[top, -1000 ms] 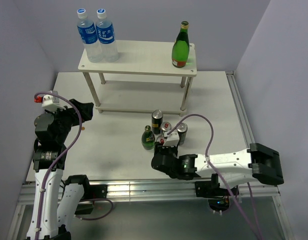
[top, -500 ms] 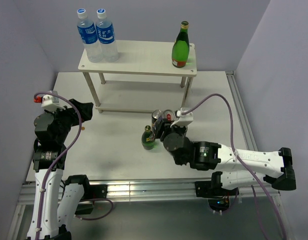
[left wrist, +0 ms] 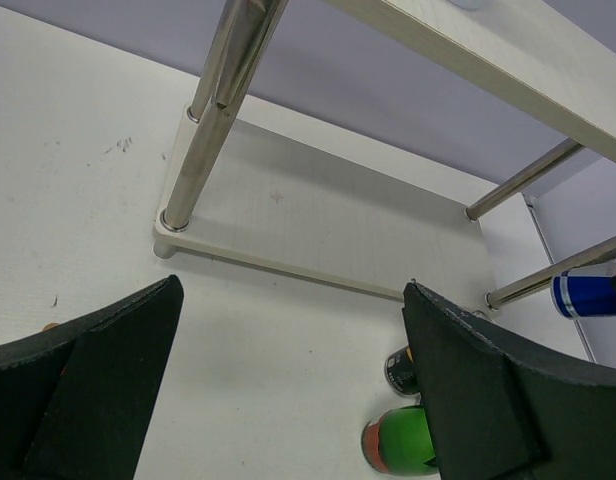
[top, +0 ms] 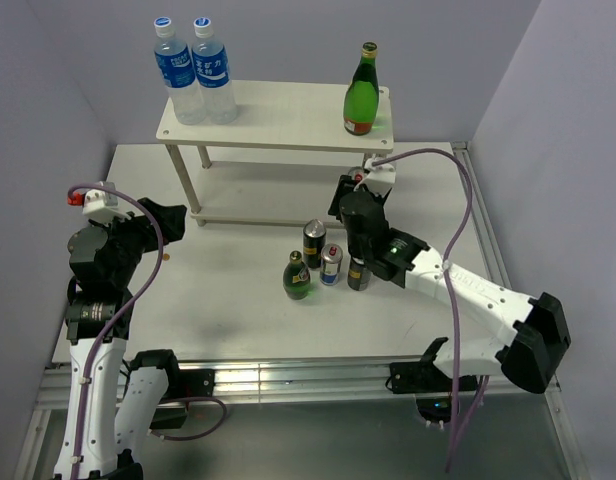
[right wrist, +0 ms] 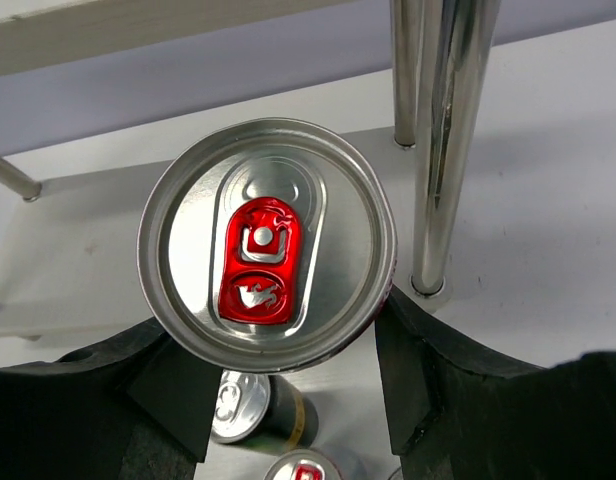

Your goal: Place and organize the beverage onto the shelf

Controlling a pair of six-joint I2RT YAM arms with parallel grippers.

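Bright, even light; soft shadows under the shelf (top: 288,115); sharp, little glare.

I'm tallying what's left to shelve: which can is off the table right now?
The silver-blue can clamped in the right gripper, beside a shelf post. The other silver-blue can and two dark cans stand on the table.

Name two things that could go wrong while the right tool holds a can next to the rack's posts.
1. The can in the right tool sits close beside a shelf post. Clipping the post might jolt the shelf and tip the green bottle, which stands near the top board's edge.
2. The right arm hangs just beside the dark can on the table. A low swing could knock it over.
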